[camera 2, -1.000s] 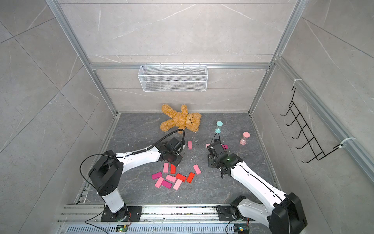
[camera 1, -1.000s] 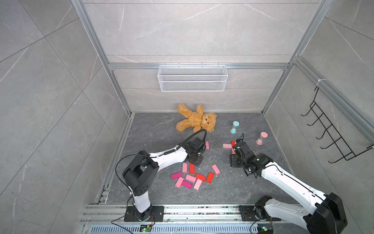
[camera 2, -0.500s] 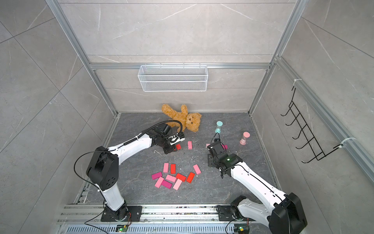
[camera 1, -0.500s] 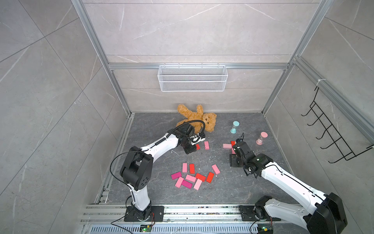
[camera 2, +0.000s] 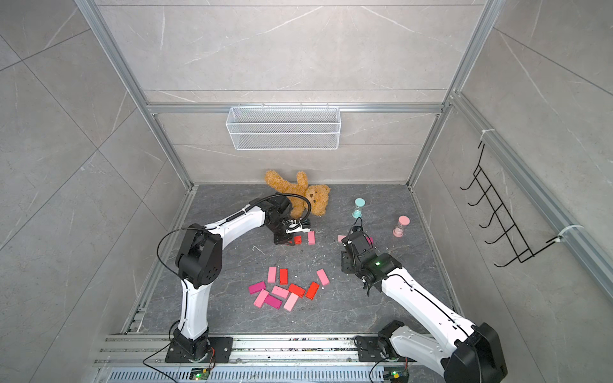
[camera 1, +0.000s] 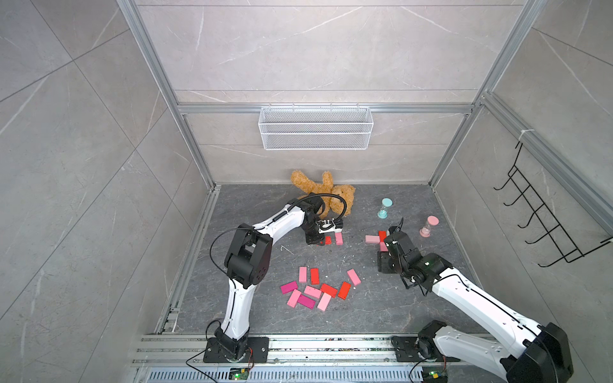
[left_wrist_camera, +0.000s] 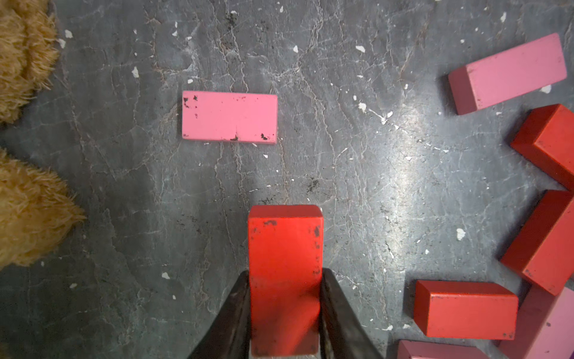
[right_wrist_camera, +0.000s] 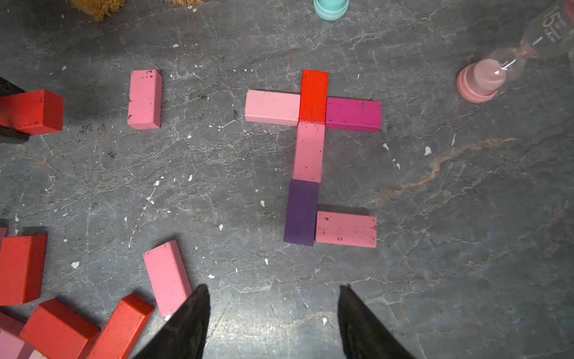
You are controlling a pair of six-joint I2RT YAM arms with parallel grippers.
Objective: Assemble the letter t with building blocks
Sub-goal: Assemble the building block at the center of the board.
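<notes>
Left wrist view: left gripper [left_wrist_camera: 285, 275] clamps red block [left_wrist_camera: 285, 245]; right gripper [right_wrist_camera: 273, 287], jaws apart

bare floor [right_wrist_camera: 217, 155] between lone pink block [right_wrist_camera: 144, 98] and block letter [right_wrist_camera: 309, 152]

Teddy bear [camera 1: 326, 194] at the back, one hourglass [camera 1: 384, 208] to its right, a second hourglass [camera 1: 429, 226] further right; before the bear, a lone block [camera 1: 338, 238] near a held block [left_wrist_camera: 284, 248] in the left end effector [left_wrist_camera: 284, 276]; right of these, a t of touching blocks [right_wrist_camera: 310, 149]; front centre, a heap of blocks [camera 1: 315, 291].

Red block [left_wrist_camera: 284, 264]; pink block [left_wrist_camera: 229, 116]
</notes>
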